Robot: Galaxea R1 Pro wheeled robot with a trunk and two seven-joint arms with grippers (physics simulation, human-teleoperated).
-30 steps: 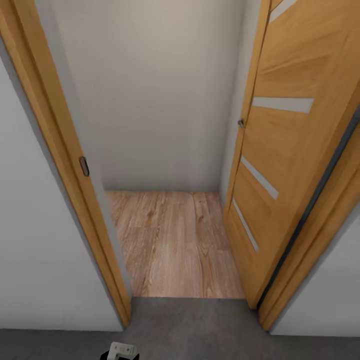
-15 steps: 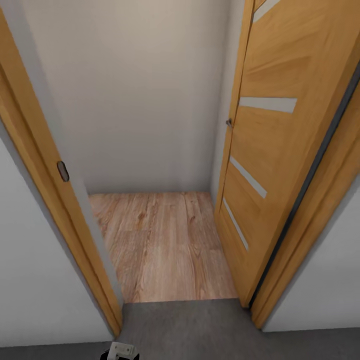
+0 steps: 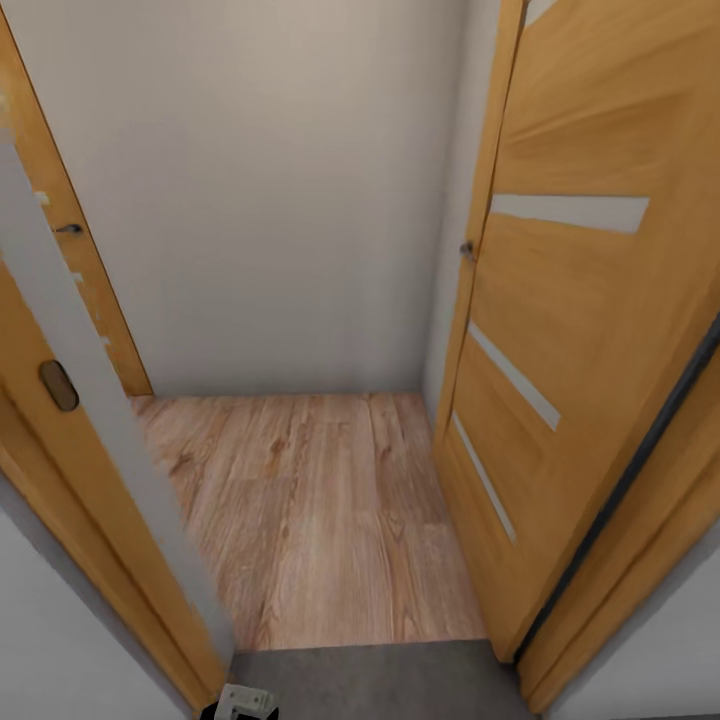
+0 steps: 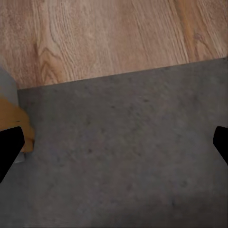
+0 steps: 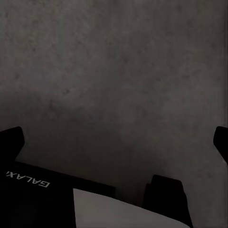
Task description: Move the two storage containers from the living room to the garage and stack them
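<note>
The storage containers are out of view. My left gripper [image 4: 114, 147] hangs open over the dark-grey concrete floor [image 4: 123, 156], its black fingertips [image 4: 9, 147] far apart with nothing between them. Just beyond it the concrete meets light wood planks [image 4: 104, 38]. My right gripper [image 5: 114, 142] is open too, empty, above the same concrete floor [image 5: 114, 71]. In the head view a strip of that floor [image 3: 380, 680] lies at a doorway threshold.
An oak door [image 3: 580, 300] with pale glass slits stands open at the right. The oak door frame [image 3: 60, 430] rises close on the left. Beyond lies a short wood-plank hallway [image 3: 320, 500], ended by a pale wall [image 3: 280, 200], with another oak door [image 3: 80, 290] at its left.
The whole head view has shifted: the doorway is closer, less concrete shows at the bottom, and a second door at the hallway's left has come into sight.
</note>
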